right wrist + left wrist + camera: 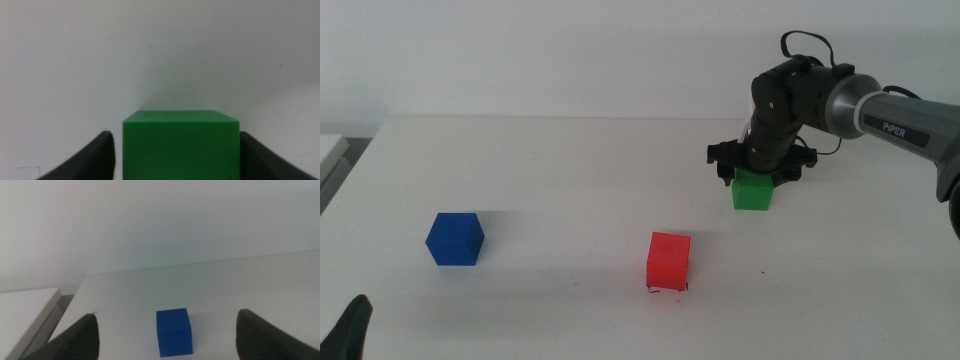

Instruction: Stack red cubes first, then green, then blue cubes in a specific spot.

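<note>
Step two of the stack looks to be in hand: the red cube already sits on the marked spot near the bench's front edge, and the right gripper is down over the green cube toward the back right, its fingers parted just wider than the cube and not yet pressing it (a plain, matte, solid block). Next it must close squarely, lift and carry it onto the red cube. The left gripper waits wide open and empty, facing the blue cube near the front left.
</note>
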You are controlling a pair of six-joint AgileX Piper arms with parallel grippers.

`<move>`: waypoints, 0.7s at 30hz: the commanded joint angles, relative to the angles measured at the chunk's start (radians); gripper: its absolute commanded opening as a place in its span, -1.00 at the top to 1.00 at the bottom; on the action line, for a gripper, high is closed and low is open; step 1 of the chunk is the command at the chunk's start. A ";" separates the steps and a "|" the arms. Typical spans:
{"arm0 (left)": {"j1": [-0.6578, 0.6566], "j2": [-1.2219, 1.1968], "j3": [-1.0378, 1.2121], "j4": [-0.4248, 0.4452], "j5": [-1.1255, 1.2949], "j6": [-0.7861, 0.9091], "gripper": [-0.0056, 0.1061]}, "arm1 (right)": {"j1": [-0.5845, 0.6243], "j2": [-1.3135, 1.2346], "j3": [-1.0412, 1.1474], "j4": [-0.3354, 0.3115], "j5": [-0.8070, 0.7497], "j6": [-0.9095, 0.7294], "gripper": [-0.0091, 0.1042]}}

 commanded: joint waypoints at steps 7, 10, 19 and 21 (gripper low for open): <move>0.002 -0.004 0.000 -0.001 -0.013 0.000 -0.78 | -0.004 -0.024 0.000 -0.014 0.054 -0.006 0.77; 0.002 -0.004 0.000 -0.001 -0.013 0.000 -0.78 | 0.037 -0.106 0.000 -0.068 0.117 0.055 0.86; 0.002 -0.004 0.000 -0.001 -0.013 0.000 -0.78 | 0.320 -0.358 0.118 -0.190 0.172 0.304 0.81; 0.002 -0.004 0.000 -0.001 -0.013 0.000 -0.78 | 0.383 -0.361 0.135 -0.200 0.176 0.334 0.81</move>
